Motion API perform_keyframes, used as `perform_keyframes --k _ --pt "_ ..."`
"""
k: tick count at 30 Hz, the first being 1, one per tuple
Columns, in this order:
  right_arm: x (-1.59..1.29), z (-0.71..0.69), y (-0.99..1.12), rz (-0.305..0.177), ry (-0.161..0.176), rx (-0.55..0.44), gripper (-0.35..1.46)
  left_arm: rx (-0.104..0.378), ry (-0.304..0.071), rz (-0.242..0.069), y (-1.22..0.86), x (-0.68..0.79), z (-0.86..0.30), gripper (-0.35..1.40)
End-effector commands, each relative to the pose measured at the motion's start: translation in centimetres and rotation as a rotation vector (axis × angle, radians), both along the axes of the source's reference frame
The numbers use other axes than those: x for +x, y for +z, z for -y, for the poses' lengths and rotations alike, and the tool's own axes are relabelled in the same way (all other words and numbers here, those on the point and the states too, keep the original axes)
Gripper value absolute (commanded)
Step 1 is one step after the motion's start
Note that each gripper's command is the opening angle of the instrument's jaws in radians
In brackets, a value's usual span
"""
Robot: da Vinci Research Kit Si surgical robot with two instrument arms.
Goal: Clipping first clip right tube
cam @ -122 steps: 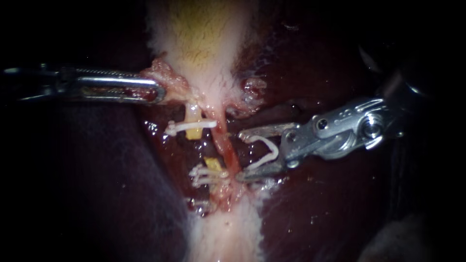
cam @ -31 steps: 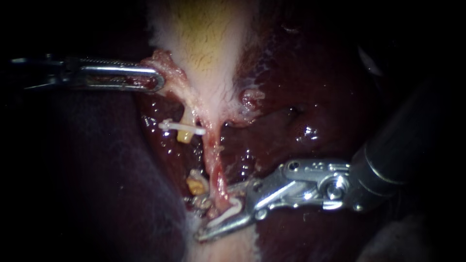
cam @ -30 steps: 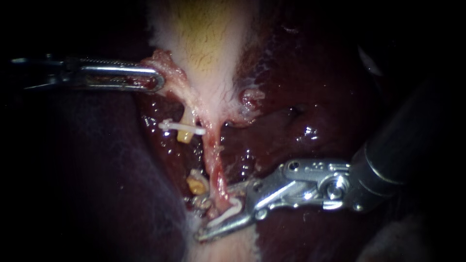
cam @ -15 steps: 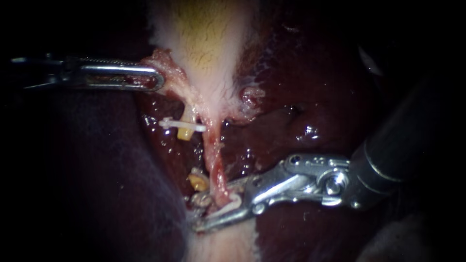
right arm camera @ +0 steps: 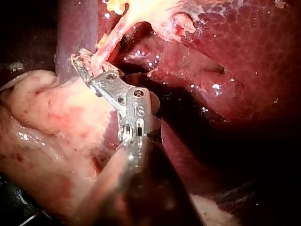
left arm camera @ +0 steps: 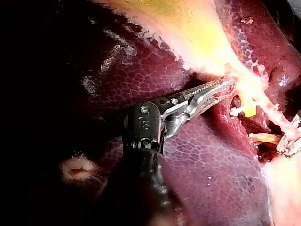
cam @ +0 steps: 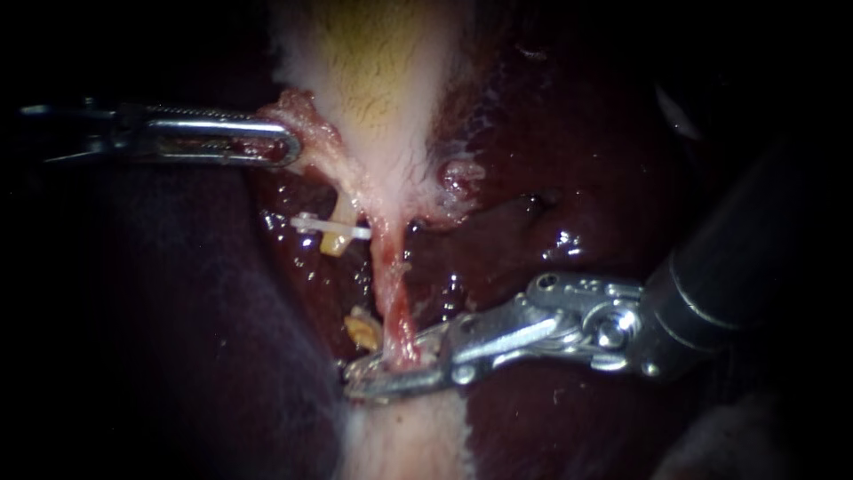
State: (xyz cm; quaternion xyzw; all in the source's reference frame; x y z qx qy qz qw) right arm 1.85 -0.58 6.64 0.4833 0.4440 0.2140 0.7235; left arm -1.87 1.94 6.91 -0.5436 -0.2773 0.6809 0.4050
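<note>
Endoscope view: right instrument (cam: 355,379) jaws clamped onto the right tube (cam: 393,302), low down; left instrument (cam: 289,151) pinching the gallbladder (cam: 373,80) edge.
Left wrist view: jaws nipping pale gallbladder tissue over the liver (left arm camera: 155,70).
Right wrist view: jaws squeezed round the reddish tube, yep.

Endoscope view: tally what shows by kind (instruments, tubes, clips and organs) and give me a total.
Instruments: 2 (left instrument, right instrument)
Whole tubes: 1 (right tube)
Cut yellow stubs: 2 (upper stub, lower stub)
White clips showing: 1 (clip across the upper stub)
Organs: 2 (gallbladder, liver)
Total: 8
</note>
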Motion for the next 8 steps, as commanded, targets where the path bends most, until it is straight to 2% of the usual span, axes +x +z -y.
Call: perform_keyframes --k 1,8 --pt "-0.01 0.00 0.00 0.002 0.000 -0.005 -0.35 0.000 0.000 0.000 0.00 0.00 0.00 -0.35" --pt "0.01 0.00 0.00 0.005 -0.001 -0.006 -0.35 0.000 0.000 0.000 0.00 0.00 0.00 -0.35"
